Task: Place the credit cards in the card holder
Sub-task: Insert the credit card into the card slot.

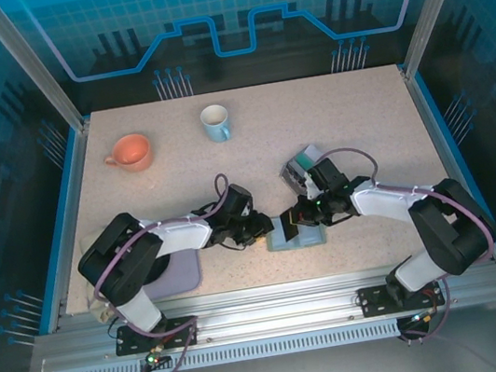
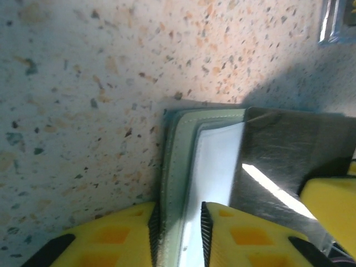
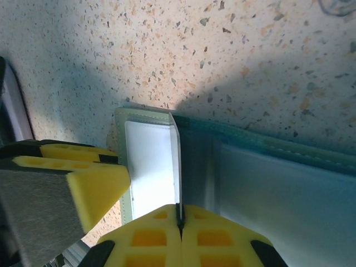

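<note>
Sage-green card holder lies open near the front edge of the speckled table, with a gripper at each side.

Nearest the arm bases, a lavender mat lies under the left arm. The left gripper has its yellow fingers on either side of the holder's left edge. That edge lies in the gap between them, and they are closing but do not yet pinch that leaf. The right gripper has its fingers pressed together on a thin grey card, seen edge-on from the right wrist. The card's far end reaches over the holder's inner pocket, but whether it has entered a slot cannot be told. Just beyond the right gripper sits a small clear box. At the far side of the table stand an orange mug and a pale blue mug, both well apart from the holder.
</note>
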